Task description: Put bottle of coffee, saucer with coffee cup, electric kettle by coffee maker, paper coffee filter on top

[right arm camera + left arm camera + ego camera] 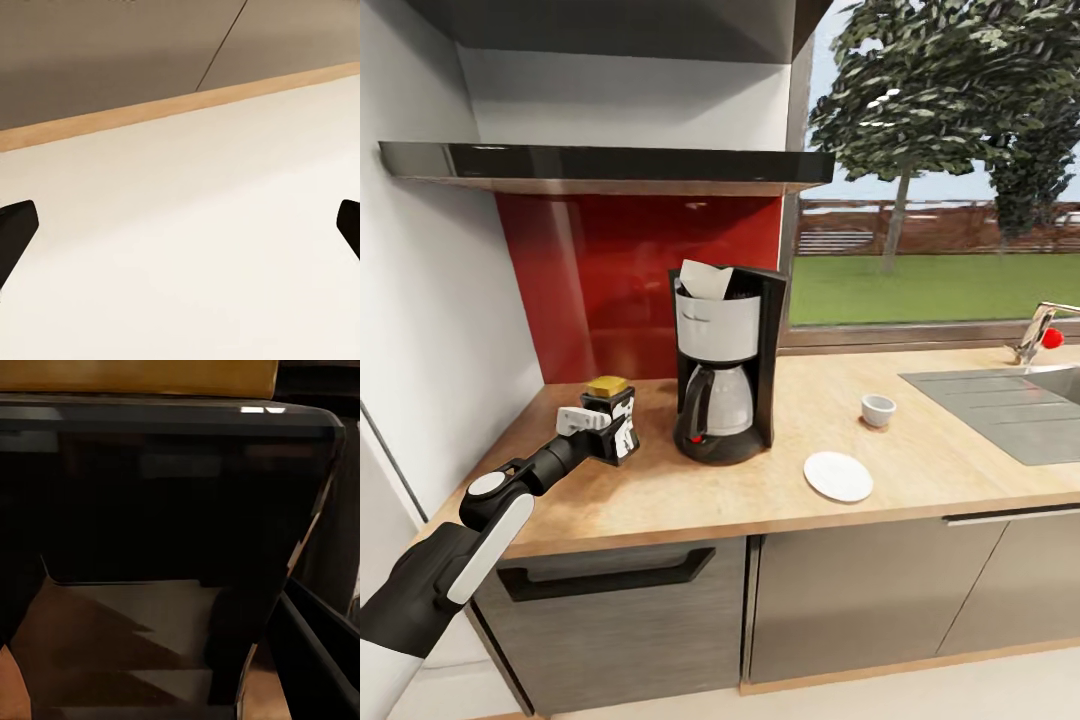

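The dark bottle of coffee (607, 387) with its golden cap is held over the left of the kitchen countertop (690, 495), just left of the coffee maker (725, 375). My left gripper (610, 428) is shut on the bottle, whose dark body (172, 510) looms close in the left wrist view. A white paper coffee filter (705, 279) sits on top of the coffee maker. The saucer (838, 476) lies to the right of the machine, with the coffee cup (878, 410) apart from it on the wood. The kitchen shelf (610, 160) hangs above. The electric kettle is out of view. My right gripper (180, 232) is open over pale floor.
An inset steel sink (1010, 400) with a faucet (1040, 335) is at the right end of the counter. A white wall bounds the counter's left end, with a red backsplash (630, 280) behind. Dark grey cabinet fronts (860, 600) are below.
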